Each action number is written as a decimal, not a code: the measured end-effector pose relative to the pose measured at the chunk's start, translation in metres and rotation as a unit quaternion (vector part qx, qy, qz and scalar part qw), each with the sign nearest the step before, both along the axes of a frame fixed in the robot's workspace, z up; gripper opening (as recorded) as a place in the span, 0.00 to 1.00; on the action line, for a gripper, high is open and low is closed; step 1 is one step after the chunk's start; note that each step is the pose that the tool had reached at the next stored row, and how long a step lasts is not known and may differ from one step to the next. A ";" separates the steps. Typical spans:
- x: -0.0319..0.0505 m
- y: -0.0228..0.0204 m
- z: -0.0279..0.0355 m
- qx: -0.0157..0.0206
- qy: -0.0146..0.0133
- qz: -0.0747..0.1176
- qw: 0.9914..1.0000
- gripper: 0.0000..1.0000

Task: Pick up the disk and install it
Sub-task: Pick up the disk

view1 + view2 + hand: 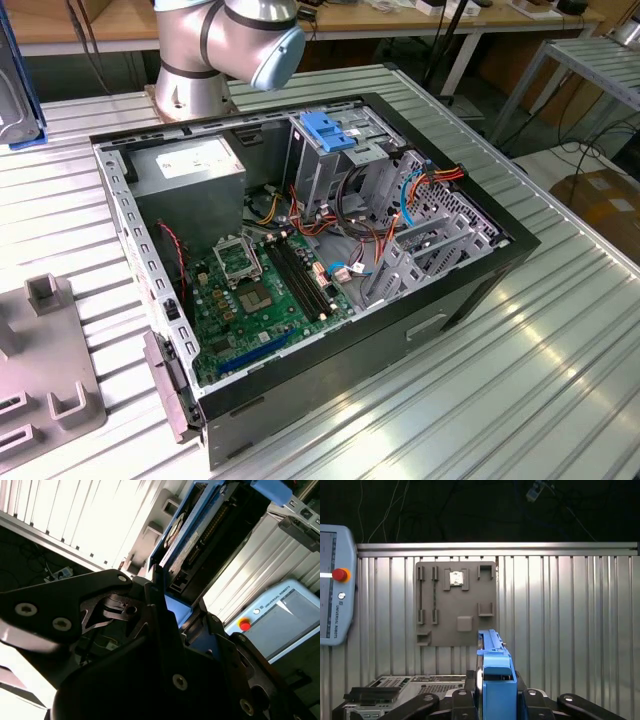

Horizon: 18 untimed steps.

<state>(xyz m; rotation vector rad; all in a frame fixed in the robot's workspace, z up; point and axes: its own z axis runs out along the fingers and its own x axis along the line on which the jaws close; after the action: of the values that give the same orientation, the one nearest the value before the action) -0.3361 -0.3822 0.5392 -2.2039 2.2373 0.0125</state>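
Note:
In both wrist views my gripper [496,700] [167,607] is shut on the disk. In the first wrist view the disk [494,667] shows edge-on as a bright blue carrier frame standing out from between the black fingers [462,700]. The second wrist view shows the disk [197,527] from the side, with its blue frame, dark connector edge and part of a label. It hangs high above the ribbed metal table [560,630]. The open computer case [300,250] lies on its side in the exterior view, with a metal drive cage [335,165] at its back.
A fixed blue bracket [325,130] tops the drive cage, with coloured cables [400,200] beside it. A grey fixture plate [455,602] [40,370] lies on the table. A pendant with a red button [337,585] sits nearby. A grey slab with a blue edge [18,90] stands at the exterior view's upper left.

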 end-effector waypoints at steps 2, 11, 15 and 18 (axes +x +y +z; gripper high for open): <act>0.0038 -0.0008 -0.0003 0.000 0.000 0.000 1.000 0.37; 0.0215 -0.0036 -0.0014 0.000 0.000 0.000 1.000 0.37; 0.0305 -0.0052 -0.0020 0.000 0.000 0.000 1.000 0.37; 0.0344 -0.0059 -0.0023 0.000 0.000 0.000 1.000 0.37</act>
<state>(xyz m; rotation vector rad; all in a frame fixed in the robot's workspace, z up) -0.3017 -0.3881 0.5370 -2.2042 2.2375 0.0122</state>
